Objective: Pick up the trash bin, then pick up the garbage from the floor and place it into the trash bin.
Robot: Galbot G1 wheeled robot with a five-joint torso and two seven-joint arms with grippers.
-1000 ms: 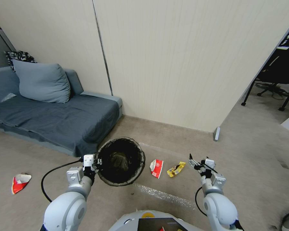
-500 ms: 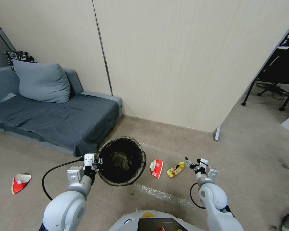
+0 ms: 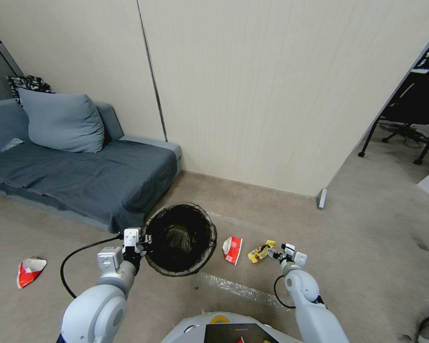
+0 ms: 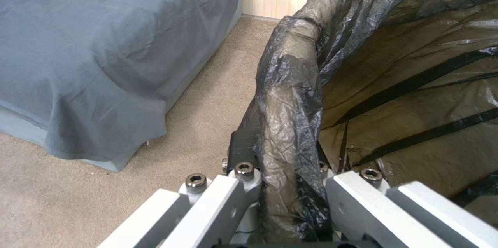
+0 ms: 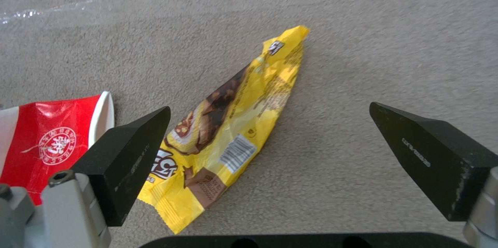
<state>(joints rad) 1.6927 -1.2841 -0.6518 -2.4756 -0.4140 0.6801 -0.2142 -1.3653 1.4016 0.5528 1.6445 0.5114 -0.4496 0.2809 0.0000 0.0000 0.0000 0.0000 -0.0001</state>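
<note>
Carpeted lounge: grey sofa (image 3: 81, 176), cushions (image 3: 62, 121).

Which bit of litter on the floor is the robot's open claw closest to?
The yellow wrapper, right under the right claw; both red-and-white wrappers lie farther off.

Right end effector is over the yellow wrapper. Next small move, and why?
Probably lower the right end effector and close on the yellow wrapper: its fingers are open, the wrapper lies flat on the carpet between them, and the left end effector holds the trash bin.
</note>
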